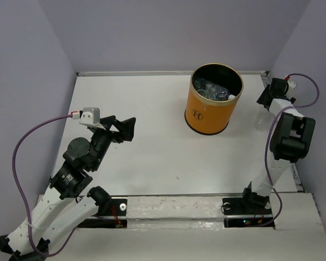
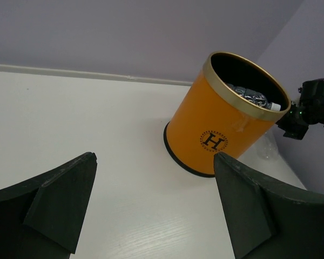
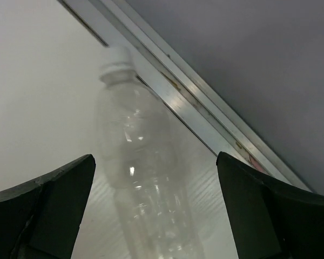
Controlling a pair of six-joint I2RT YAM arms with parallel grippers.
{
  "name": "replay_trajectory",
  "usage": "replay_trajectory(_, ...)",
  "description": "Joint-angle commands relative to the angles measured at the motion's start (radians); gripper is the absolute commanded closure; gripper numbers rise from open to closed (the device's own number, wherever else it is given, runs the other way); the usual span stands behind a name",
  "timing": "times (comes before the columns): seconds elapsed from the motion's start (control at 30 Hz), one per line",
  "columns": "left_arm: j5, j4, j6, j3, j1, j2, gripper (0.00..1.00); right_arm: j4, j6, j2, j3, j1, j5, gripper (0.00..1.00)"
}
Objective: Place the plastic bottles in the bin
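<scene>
Currently working on the pick-up step: hovering the right tool [image 3: 154, 157] over a clear bottle [image 3: 137, 172], fingers spread wide on either side of it and gripping nothing. Apparently lying on its side on the white bench [image 3: 38, 81], cap pointing away from the tool, close beside the metal rail [image 3: 205, 111] at the bench's edge and off to the right of the bin [image 1: 206, 114]. Probably calling next for lowering around the ribbed body, closing gently enough not to crush the thin plastic or squirt it sideways, then lifting and carrying leftward over the rim. Likely needing care near the rail, with little room for the outer finger.

Standing upright toward the back of the bench: orange bin, black inside, pale rim, "H" logo facing the arms. Already holding several clear bottles [image 1: 214, 89], heaped below the rim; exact count not readable. Judging the task as nearly finished, with this the only bottle seen outside the bin.

Waiting well apart on the left: left tool [image 2: 154, 157], fingers released and wide, holding nothing, pointing toward the bin.
</scene>
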Motion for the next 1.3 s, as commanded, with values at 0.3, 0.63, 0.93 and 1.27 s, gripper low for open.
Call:
replay_trajectory(0.3, 0.014, 0.040, 0.009, 0.001, -0.003, -0.001, 0.01, -0.121, -0.055, 0.198, 0.177, -0.020, -0.092, 0.20)
replay_trajectory(0.63, 0.032, 0.046, 0.006, -0.003, -0.003, 0.011, 0.01, 0.123, -0.054, -0.132, -0.051, -0.005, -0.113, 0.58)
replay_trajectory(0.93, 0.060, 0.046, 0.004, -0.004, -0.002, 0.057, 0.01, 0.603, -0.210, -0.664, -0.263, 0.286, -0.064, 0.59)
replay_trajectory(1.27, 0.035, 0.038, 0.010, -0.004, 0.017, 0.092, 0.01, 0.629, -0.236, -0.470, -0.136, 0.494, -0.441, 0.58)
